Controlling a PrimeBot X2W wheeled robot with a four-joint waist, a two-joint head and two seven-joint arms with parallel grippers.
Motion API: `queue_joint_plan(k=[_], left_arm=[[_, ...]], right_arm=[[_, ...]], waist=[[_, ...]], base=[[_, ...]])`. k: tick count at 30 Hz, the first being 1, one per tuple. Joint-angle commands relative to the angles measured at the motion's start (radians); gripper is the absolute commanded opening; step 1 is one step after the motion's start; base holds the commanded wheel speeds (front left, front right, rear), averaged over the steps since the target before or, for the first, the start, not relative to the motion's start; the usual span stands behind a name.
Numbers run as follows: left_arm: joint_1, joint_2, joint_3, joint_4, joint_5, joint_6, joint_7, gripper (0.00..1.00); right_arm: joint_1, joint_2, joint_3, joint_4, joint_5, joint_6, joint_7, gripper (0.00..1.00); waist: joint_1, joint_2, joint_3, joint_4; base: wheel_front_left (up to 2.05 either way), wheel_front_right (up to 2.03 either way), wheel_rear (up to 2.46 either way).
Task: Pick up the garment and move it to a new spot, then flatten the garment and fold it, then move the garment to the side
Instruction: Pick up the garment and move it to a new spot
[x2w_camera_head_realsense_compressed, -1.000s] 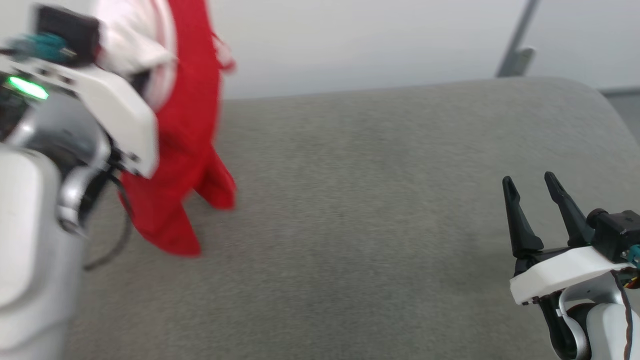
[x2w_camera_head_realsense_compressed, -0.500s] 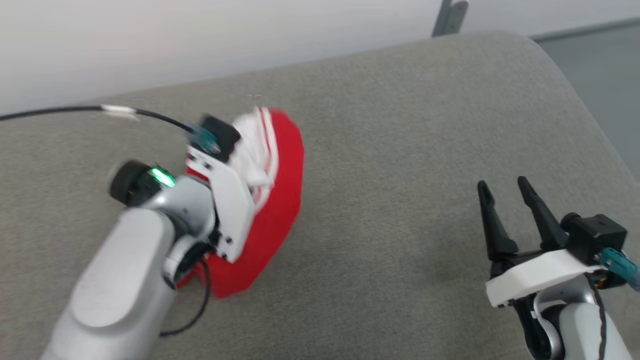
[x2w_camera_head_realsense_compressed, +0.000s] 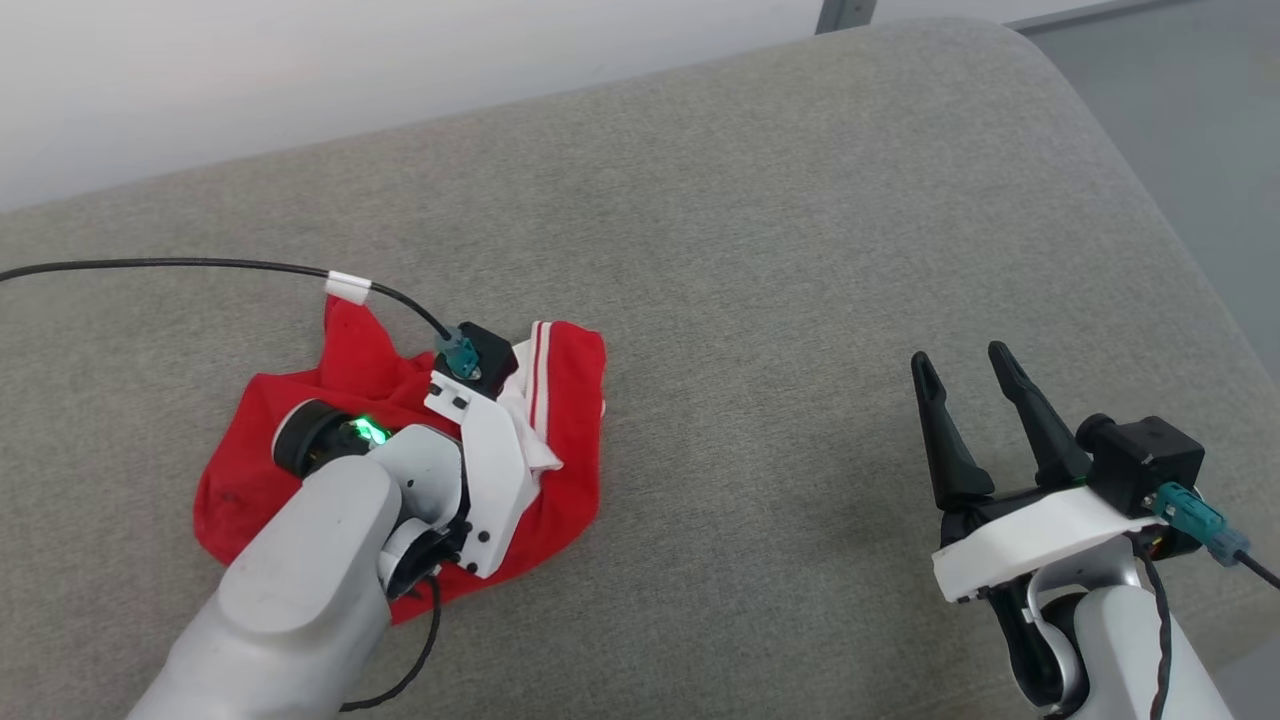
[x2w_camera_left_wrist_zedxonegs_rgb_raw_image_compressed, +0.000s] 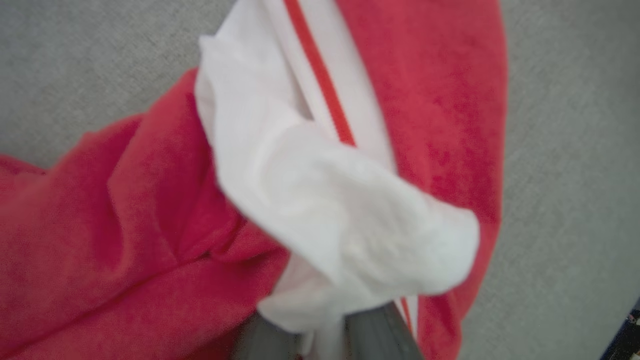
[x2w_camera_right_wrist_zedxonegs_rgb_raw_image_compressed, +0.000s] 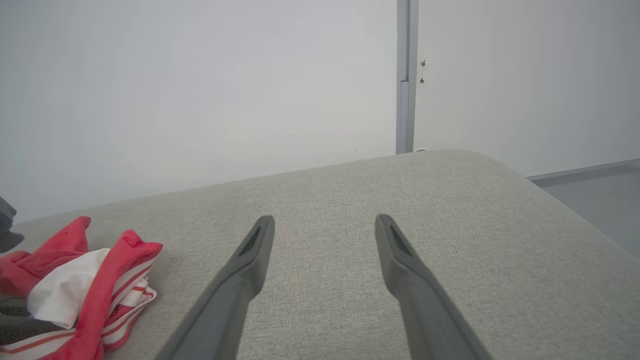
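The broad grey upholstered cushion (x2w_camera_head_realsense_compressed: 800, 250) takes up most of the head view, and the garment (x2w_camera_head_realsense_compressed: 575, 400) lies crumpled on its left part, well apart from the right gripper (x2w_camera_head_realsense_compressed: 955, 355). The left gripper (x2w_camera_left_wrist_zedxonegs_rgb_raw_image_compressed: 327, 335) is pressed down into the heap from above, its fingers closed on a bunched white fold of sleeve, as the left wrist view has it. The right gripper hovers empty over bare fabric with its fingers spread wide. The step in hand looks like setting the jersey down at its new spot. To do it well, I would let go only once the cloth rests fully on the cushion, then lift straight up so nothing drags. The heap's long axis runs across the head view, rising slightly toward the right, with the red-white striped trim (x2w_camera_head_realsense_compressed: 535, 370) at that right end. Which end is collar or hem cannot be told
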Motion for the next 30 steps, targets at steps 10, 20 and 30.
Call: queue_joint_plan(k=[10, 20, 30], left_arm=[[-0.038, 0.029, -0.031, -0.023, -0.103, -0.002, -0.195, 1.00], [0.044, 0.105, 0.059, -0.143, -0.119, 0.027, -0.454, 1.00], [0.238, 0.192, 0.161, -0.243, -0.124, 0.114, -0.708, 1.00]], right_arm=[[0.013, -0.025, -0.012, 0.021, -0.007, 0.000, -0.013, 1.00], [0.050, -0.050, -0.022, -0.003, -0.020, 0.000, 0.005, 1.00], [0.103, -0.060, -0.040, -0.013, -0.029, 0.000, 0.024, 1.00]], waist=[[0.0000, -0.0001, -0.066, 0.084], [0.0000, -0.0001, -0.135, 0.180], [0.0000, -0.0001, -0.204, 0.266]], base=[[0.00, 0.00, 0.00], [0.00, 0.00, 0.00], [0.00, 0.00, 0.00]])
